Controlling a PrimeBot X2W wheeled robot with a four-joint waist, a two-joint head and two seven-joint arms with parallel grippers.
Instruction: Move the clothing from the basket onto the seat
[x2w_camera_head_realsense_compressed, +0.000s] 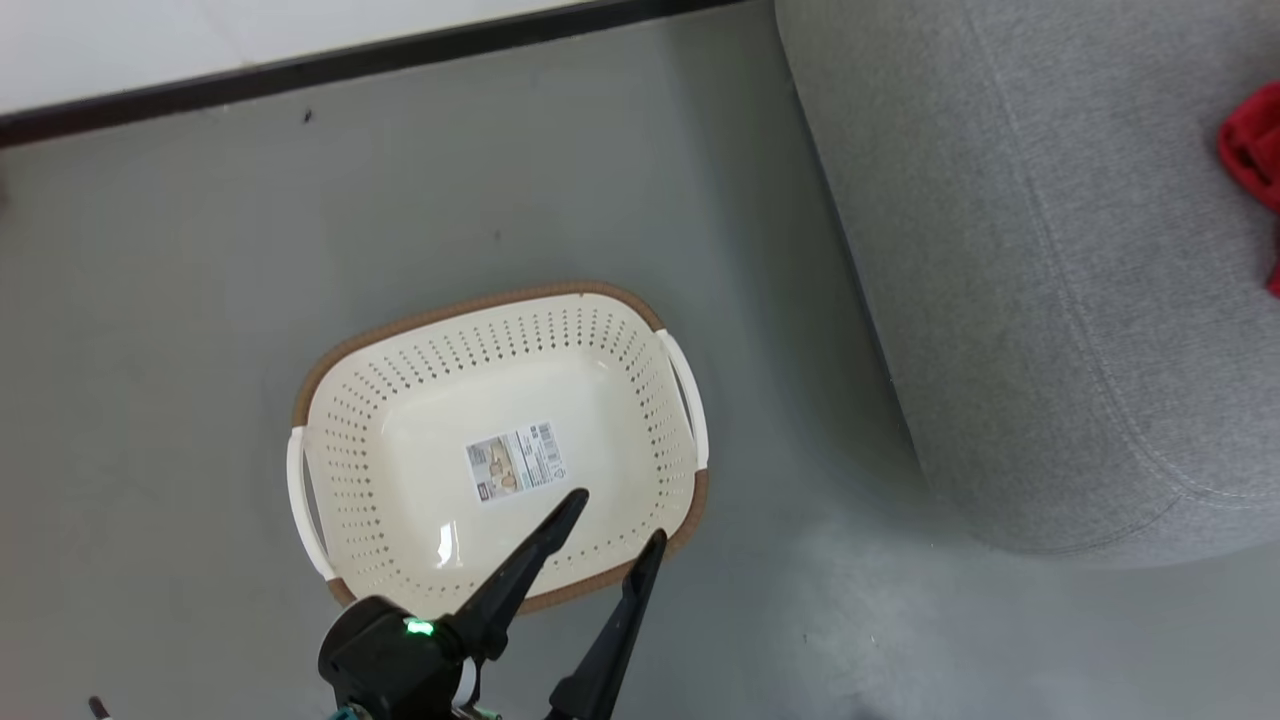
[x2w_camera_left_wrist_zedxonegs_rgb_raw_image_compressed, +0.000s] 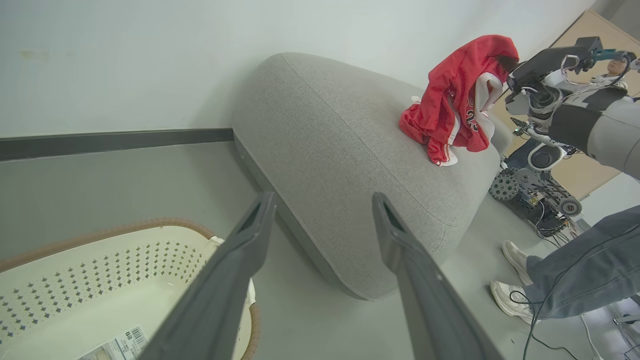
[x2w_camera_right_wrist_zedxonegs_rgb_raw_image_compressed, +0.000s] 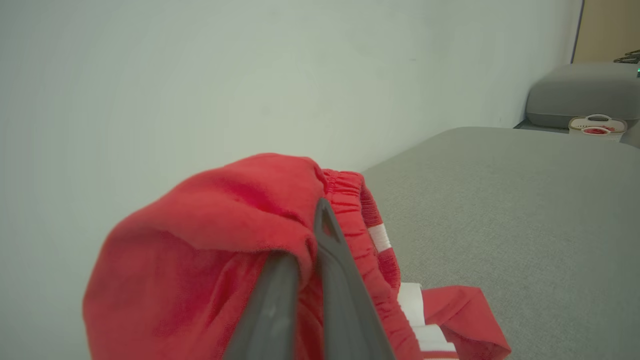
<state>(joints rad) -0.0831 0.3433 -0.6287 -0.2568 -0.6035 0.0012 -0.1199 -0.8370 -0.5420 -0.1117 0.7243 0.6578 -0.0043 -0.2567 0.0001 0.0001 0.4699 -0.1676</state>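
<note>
Red clothing (x2w_camera_left_wrist_zedxonegs_rgb_raw_image_compressed: 450, 95) hangs long-axis vertical onto seat (x2w_camera_left_wrist_zedxonegs_rgb_raw_image_compressed: 340, 150), pinched in right fingers (x2w_camera_right_wrist_zedxonegs_rgb_raw_image_compressed: 345, 295); left fingers (x2w_camera_left_wrist_zedxonegs_rgb_raw_image_compressed: 220, 295) spread, by basket (x2w_camera_head_realsense_compressed: 500, 340).

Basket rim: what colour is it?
Brown rim, set against the cream-white perforated basket. The head view shows it best.

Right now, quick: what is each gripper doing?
Left gripper: open, empty, by the basket.
Right gripper: shut on the clothing, over the seat.
</note>
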